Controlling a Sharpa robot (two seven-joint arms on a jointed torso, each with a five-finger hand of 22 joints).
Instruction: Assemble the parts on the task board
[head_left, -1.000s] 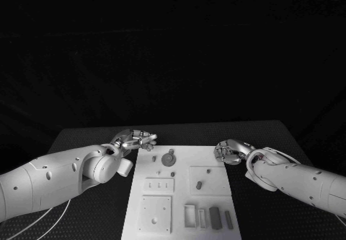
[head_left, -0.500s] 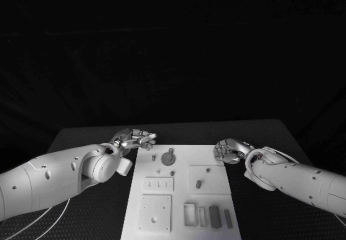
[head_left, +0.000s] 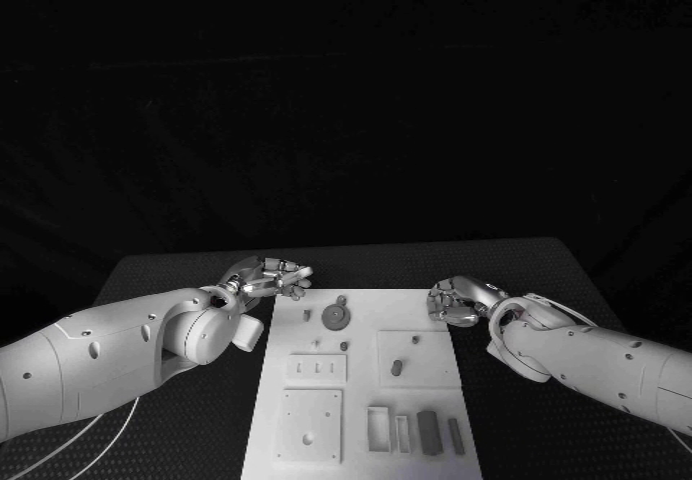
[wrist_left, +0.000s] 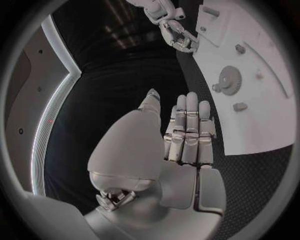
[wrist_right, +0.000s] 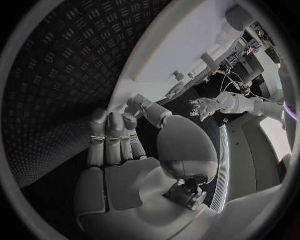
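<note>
On the near end of the flat white task board (head_left: 361, 395) the long grey block parts (head_left: 430, 435) lie loose beside an open rectangular frame, so I judge assembly barely begun. Farther along, a round grey gear part (head_left: 336, 319) sits on the board. At its far corners over the black tabletop (head_left: 173, 275), the left hand (head_left: 270, 279) hovers and the right hand (head_left: 459, 302) is down at table height, both released and holding nothing.
</note>
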